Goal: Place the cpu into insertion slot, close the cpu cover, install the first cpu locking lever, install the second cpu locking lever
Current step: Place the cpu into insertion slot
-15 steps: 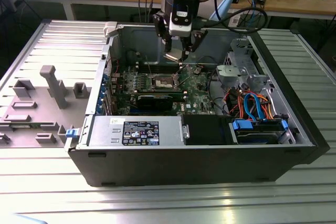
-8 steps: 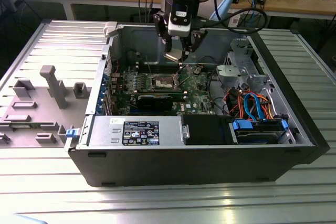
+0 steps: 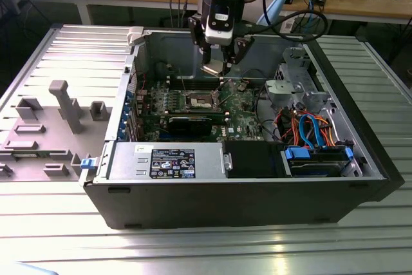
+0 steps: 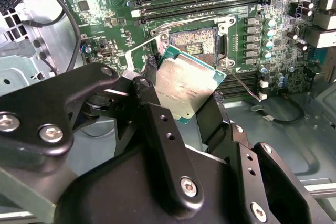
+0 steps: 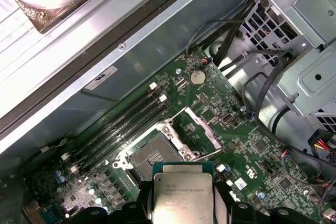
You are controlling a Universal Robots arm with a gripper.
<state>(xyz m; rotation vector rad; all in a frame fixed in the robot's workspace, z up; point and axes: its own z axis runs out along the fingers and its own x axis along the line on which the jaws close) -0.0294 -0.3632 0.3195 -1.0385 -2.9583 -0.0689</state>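
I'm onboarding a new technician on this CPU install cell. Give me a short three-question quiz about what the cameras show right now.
1. Multiple choice: what does the gripper hold? A) a screwdriver B) the cpu C) a loose screw
2. True or false: the insertion slot has no chip seated in it.
3. Fill in: the cpu cover is swung ___ (open or shut).
Key: 1 B; 2 true; 3 open.
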